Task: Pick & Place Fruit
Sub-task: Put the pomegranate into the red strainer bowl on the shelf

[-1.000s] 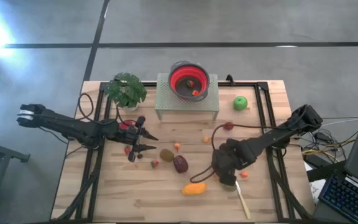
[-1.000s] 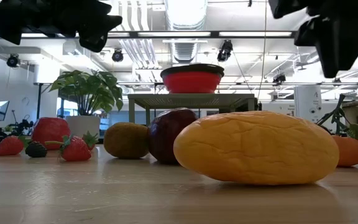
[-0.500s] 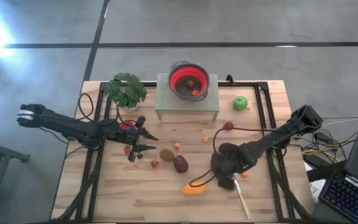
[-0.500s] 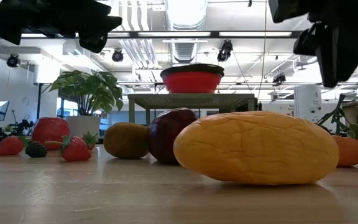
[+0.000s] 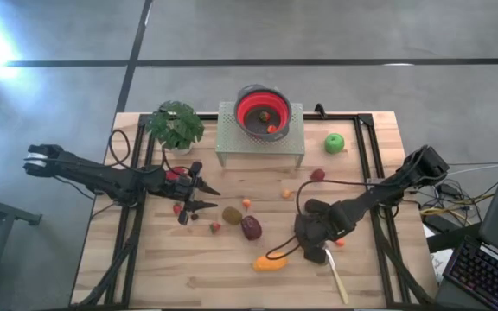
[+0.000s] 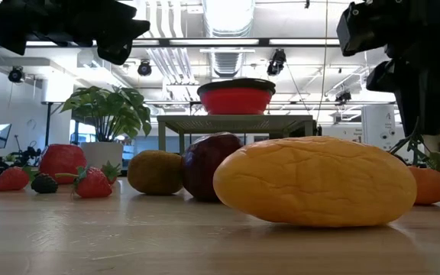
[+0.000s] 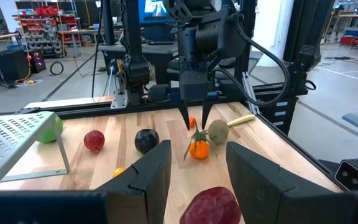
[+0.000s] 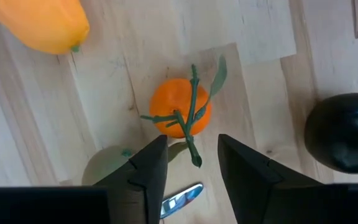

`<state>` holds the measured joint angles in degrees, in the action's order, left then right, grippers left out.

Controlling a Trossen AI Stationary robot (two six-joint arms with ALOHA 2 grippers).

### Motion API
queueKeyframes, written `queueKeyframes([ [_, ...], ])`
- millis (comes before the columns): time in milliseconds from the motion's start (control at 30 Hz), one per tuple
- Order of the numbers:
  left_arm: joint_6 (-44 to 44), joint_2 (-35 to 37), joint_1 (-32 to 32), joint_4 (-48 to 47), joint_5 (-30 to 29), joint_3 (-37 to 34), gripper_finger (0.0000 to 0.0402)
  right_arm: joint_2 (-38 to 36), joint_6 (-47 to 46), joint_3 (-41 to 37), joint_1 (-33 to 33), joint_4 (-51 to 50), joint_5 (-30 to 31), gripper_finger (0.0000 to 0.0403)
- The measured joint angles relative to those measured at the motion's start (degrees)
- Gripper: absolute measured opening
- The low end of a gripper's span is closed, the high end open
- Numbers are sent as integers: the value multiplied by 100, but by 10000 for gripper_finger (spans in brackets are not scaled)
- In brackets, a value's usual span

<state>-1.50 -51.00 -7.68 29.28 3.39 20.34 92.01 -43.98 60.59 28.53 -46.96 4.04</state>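
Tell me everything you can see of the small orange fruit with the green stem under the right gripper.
The small orange fruit is round, glossy and bright orange, with a thin green stem and a narrow leaf sprawling across its top. It sits on the wooden table, touching no other piece. The right gripper hangs directly above it, jaws open and not touching it. A yellow-orange oval lies to one side, a dark round fruit to the other.

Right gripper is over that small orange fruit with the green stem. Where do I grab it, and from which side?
Probably from straight above, across the round body of the small orange fruit, one finger on each flank. Its green stem and leaf lie loose across the top, too thin to hold. The right gripper hangs over it, jaws apart, with bare wood either side of the fruit.
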Motion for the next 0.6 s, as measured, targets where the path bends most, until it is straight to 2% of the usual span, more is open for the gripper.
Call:
queueKeyframes([
  [300, 0, 0, 2, 0, -1, 0, 161, -7, -58, 3, -2, -97, -3, 130],
  [467, 0, 2, 2, -20, -1, 0, 161, -76, -290, 314, -2, -1238, -9, 134],
  [600, 0, 0, 2, -39, -1, 0, 161, -141, -421, 587, -30, -2207, 275, 154],
])
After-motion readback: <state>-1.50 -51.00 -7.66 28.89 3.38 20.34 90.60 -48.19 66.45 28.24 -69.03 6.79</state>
